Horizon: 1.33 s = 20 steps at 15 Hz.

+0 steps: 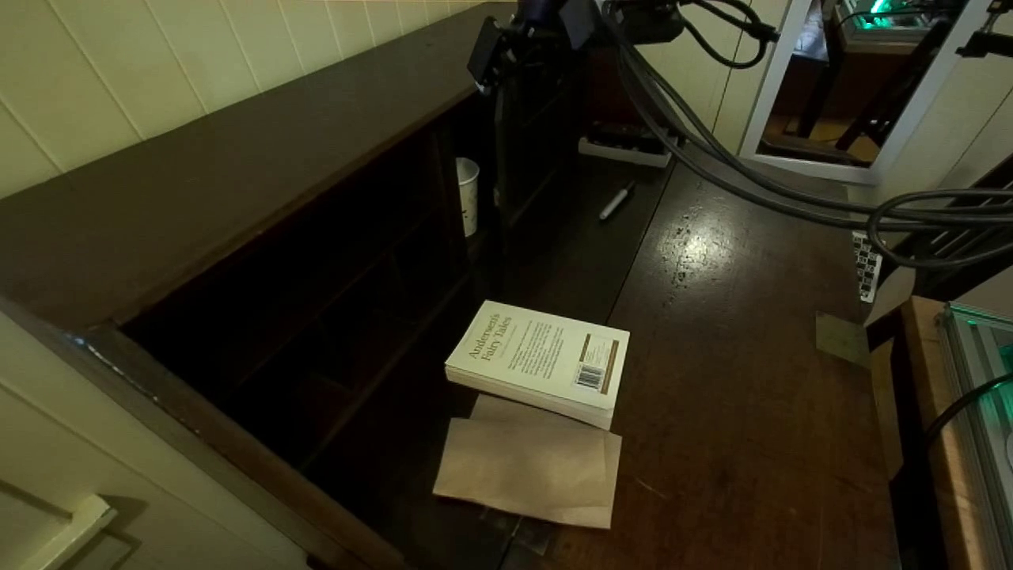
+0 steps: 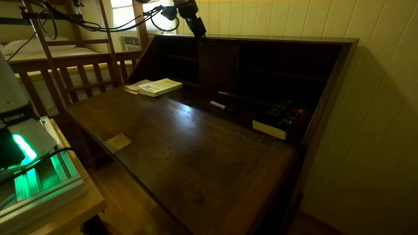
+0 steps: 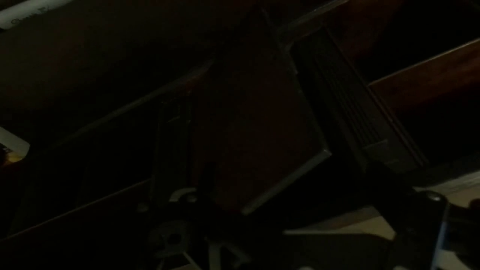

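Observation:
My gripper (image 3: 290, 168) is at the top edge of a dark wooden cabinet door (image 3: 258, 123) that stands swung out from the desk's pigeonholes. The wrist view is very dark. Its two fingers look spread apart, with nothing visible held between them. I cannot tell whether a finger touches the door. In both exterior views the gripper (image 1: 495, 63) (image 2: 200, 34) hangs just above the door (image 1: 534, 146) (image 2: 214, 67). A white paper cup (image 1: 468, 194) stands in the compartment beside the door. A grey-white marker (image 1: 617, 202) lies on the desk; it also shows in an exterior view (image 2: 218, 105).
A pale book (image 1: 546, 356) (image 2: 160, 86) lies partly over a brown paper envelope (image 1: 530, 467). A thick black book (image 2: 279, 117) lies at the desk's far end. Open shelves (image 1: 348, 301) line the back. Black cables (image 1: 760, 194) hang from the arm over the desk (image 1: 736, 396).

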Each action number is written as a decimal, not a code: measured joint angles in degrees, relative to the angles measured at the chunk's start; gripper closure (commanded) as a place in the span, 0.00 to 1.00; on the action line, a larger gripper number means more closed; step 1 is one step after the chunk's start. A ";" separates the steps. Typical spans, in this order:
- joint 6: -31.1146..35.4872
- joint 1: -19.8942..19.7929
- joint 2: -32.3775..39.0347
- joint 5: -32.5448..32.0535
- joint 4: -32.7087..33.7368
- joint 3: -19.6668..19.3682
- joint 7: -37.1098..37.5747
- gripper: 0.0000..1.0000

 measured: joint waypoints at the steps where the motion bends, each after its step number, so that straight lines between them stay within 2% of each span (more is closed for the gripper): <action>1: 0.00 0.15 0.55 0.56 0.47 0.00 0.00 0.00; 16: -1.80 0.42 5.39 1.04 3.82 -1.94 -1.42 0.00; 20: -3.54 0.76 5.12 -1.66 3.81 -3.95 -1.52 0.00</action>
